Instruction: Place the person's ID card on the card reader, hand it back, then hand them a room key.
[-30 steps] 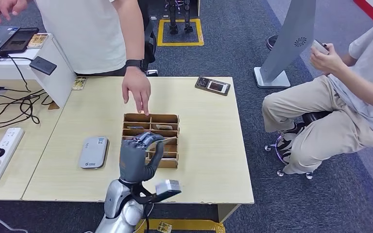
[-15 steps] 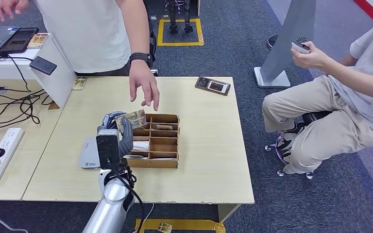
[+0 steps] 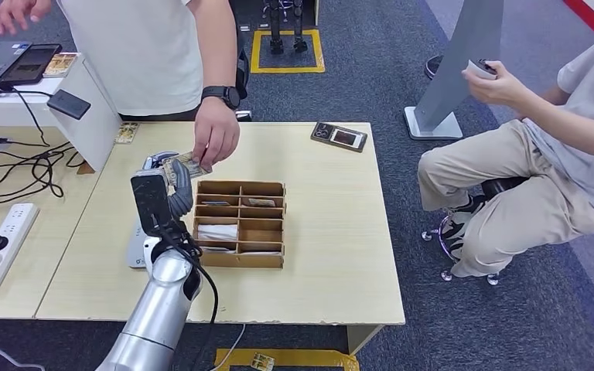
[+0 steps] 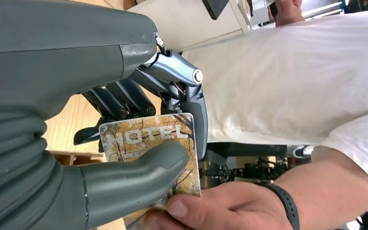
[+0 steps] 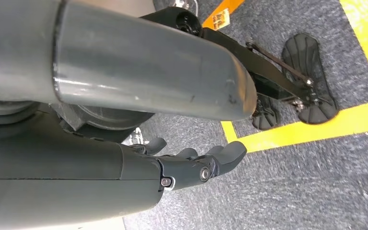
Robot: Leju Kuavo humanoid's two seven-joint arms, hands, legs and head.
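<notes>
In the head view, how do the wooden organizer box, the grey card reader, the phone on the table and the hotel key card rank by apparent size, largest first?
1. Wooden organizer box, clearly the largest.
2. Grey card reader, though the left arm hides most of it.
3. Phone.
4. Hotel key card, partly covered by the left hand and the person's hand, and raised nearer the camera, so phone versus card is unsure.

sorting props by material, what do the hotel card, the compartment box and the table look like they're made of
Hotel card: likely plastic, printed in a mottled brown pattern with white lettering; thin and flat in the left hand, with little shine.
Compartment box: looks like brown cardboard, matte, thin slotted dividers.
Table: pale wood-look top, smooth, probably laminate; the grain is too faint to be sure.
</notes>
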